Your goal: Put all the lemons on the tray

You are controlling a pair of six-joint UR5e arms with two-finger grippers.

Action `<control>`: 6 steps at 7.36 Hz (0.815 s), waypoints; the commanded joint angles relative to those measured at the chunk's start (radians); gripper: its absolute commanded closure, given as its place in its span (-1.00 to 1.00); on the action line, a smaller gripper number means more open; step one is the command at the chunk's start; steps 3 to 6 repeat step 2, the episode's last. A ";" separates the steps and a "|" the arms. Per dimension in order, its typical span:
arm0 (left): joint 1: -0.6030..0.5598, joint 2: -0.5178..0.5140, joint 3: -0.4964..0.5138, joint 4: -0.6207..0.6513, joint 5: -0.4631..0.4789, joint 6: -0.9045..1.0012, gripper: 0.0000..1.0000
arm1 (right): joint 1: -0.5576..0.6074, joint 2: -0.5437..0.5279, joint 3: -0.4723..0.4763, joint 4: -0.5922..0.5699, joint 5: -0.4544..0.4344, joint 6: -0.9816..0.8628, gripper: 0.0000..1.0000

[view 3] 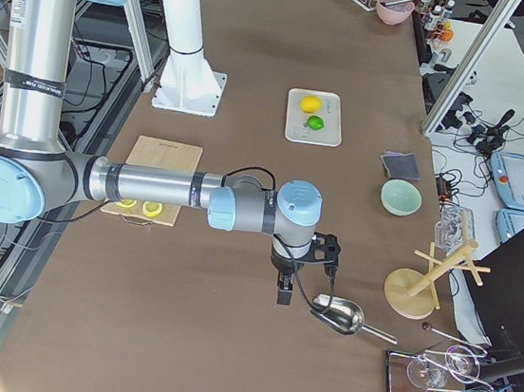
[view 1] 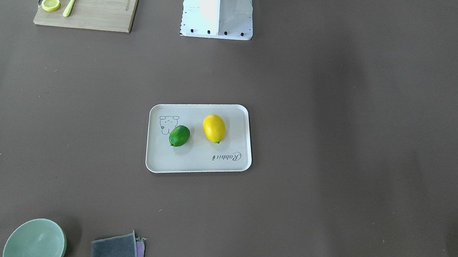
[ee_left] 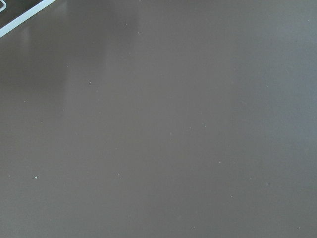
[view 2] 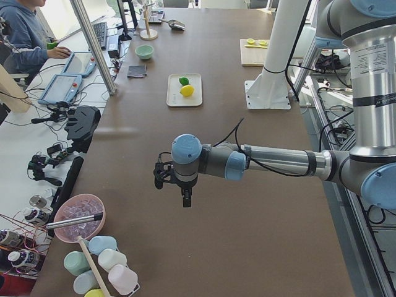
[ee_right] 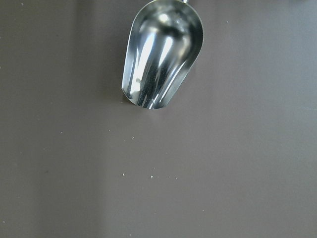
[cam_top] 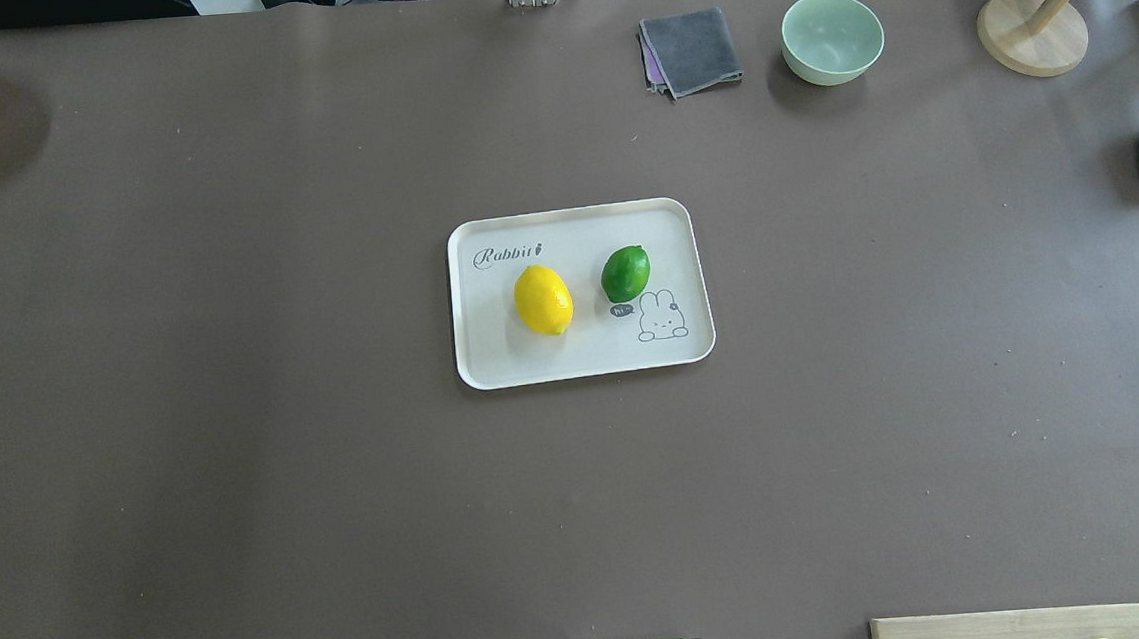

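Yellow lemon [view 1: 214,128] and green lemon [view 1: 179,136] lie apart inside tray [view 1: 193,161] rim; jaws' spread: cannot tell.

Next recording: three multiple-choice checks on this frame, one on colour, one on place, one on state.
1. The bowl is: A pale green; B red; C black.
2. The green lemon lies: A in the bowl; B on the tray; C on the cutting board.
3. The green lemon and the yellow lemon are: A stacked; B touching; C apart.
Answers: 1 A, the overhead view shows its colour; 2 B, it rests inside the rim; 3 C, tray surface shows between them.
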 commanded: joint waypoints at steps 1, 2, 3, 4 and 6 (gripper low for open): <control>-0.002 0.000 -0.001 0.001 0.015 0.000 -0.96 | -0.001 0.000 0.000 0.000 0.000 0.000 -1.00; -0.002 0.000 -0.002 -0.001 0.038 0.000 -0.96 | -0.001 0.000 0.001 0.001 0.000 0.000 -1.00; -0.002 0.000 -0.002 -0.001 0.038 0.000 -0.96 | -0.001 0.000 0.001 0.001 0.000 0.000 -1.00; -0.002 0.000 -0.002 -0.001 0.038 0.000 -0.96 | -0.001 0.000 0.001 0.001 0.000 0.000 -1.00; -0.002 0.000 -0.002 -0.001 0.038 0.000 -0.96 | -0.001 0.000 0.001 0.001 0.000 0.000 -1.00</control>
